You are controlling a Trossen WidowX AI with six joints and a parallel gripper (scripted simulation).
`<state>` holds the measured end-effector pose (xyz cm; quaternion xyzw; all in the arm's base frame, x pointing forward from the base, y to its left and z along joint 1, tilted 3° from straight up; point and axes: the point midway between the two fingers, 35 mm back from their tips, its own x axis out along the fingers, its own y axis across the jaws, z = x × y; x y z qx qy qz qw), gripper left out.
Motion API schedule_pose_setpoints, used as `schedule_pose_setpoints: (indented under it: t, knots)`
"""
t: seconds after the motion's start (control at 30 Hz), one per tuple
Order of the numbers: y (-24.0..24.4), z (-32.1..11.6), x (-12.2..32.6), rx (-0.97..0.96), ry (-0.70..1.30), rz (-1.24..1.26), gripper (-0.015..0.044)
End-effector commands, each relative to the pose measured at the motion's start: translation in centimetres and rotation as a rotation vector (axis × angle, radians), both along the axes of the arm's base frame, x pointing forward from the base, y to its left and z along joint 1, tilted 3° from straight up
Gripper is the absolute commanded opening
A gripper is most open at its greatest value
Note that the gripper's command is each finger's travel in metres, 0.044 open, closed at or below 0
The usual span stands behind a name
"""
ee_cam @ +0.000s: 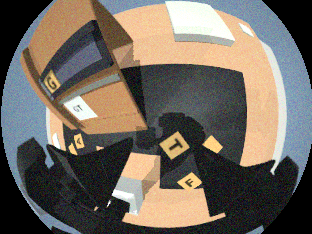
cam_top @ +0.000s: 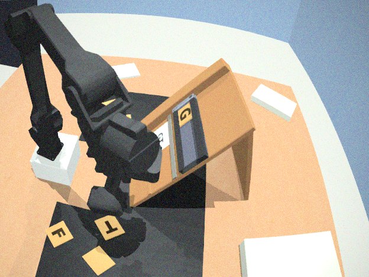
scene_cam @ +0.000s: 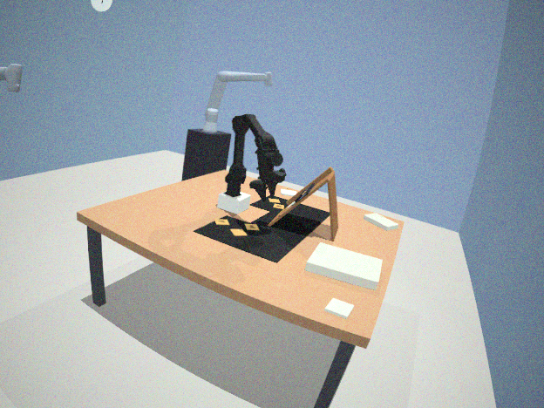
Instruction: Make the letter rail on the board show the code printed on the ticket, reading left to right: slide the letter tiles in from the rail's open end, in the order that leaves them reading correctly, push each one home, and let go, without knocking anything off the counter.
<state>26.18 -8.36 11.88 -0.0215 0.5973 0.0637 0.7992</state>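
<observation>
The ticket (cam_top: 166, 128) (ee_cam: 80, 108) on the sloping board reads GT. The dark rail (cam_top: 188, 145) (ee_cam: 75, 60) holds a G tile (cam_top: 185, 114) (ee_cam: 51, 82) at its far end in the top view; the rest of its channel is bare. A T tile (cam_top: 109, 227) (scene_cam: 252, 227) (ee_cam: 174, 145) lies letter up on the black mat (cam_top: 178, 238) (ee_cam: 215, 95). My gripper (cam_top: 125, 210) (scene_cam: 268, 199) (ee_cam: 163, 144) is open and empty, above the mat near the T tile, its fingers pointing down. The arm hides part of the ticket in the top view.
An F tile (cam_top: 59, 234) (ee_cam: 190, 181) and a blank tile (cam_top: 98, 260) (ee_cam: 213, 144) lie near the T. An A tile (scene_cam: 278, 206) (ee_cam: 78, 141) and another tile (scene_cam: 274, 200) lie beyond the arm. The board (cam_top: 226, 104) stands beside the gripper. White blocks (cam_top: 291, 256) (cam_top: 274, 102) lie further right.
</observation>
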Motion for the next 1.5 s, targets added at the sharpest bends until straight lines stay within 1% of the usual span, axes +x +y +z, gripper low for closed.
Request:
schedule_pose_setpoints:
  t: [0.0, 0.13, 0.17, 0.83, 0.93, 1.1, 1.47]
  knots:
    - [-2.7, -6.5, -2.4, 0.029, 0.188, -0.602, 0.0340]
    - [-3.5, -8.5, -3.5, 0.021, 0.235, -0.826, 0.0340]
    - [-3.5, -8.6, -3.5, 0.020, 0.237, -0.840, 0.0340]
    - [-3.1, -8.6, -3.3, 0.021, 0.237, -0.840, 0.0340]
    - [-3.1, -9.4, -3.2, 0.021, 0.237, -0.840, 0.0340]
    - [-3.2, -11.9, -3.1, 0.021, 0.237, -0.840, 0.0340]
    - [-3.1, -12.0, -3.1, 0.021, 0.237, -0.840, 0.0340]
